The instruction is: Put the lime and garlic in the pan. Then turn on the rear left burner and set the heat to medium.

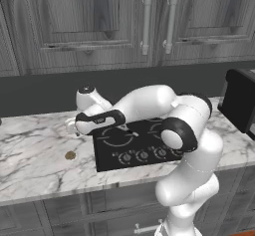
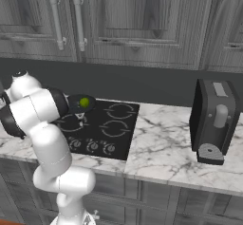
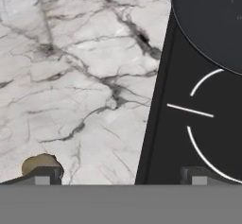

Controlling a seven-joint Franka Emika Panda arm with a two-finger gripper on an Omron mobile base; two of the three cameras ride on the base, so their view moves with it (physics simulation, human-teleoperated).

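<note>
Desk: marbled, beneath our hand.
Hand: released, grasping nothing.
Garlic: beside one fingertip.
Cooktop: under the other.
Pan: holds lime.

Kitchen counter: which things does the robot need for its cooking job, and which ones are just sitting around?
For the job:
- lime, already in the pan
- garlic, lying on the marble beside the cooktop
- the cooktop's knobs

Just sitting around:
- coffee machine, on the counter to the right
- cabinets above the counter
</note>
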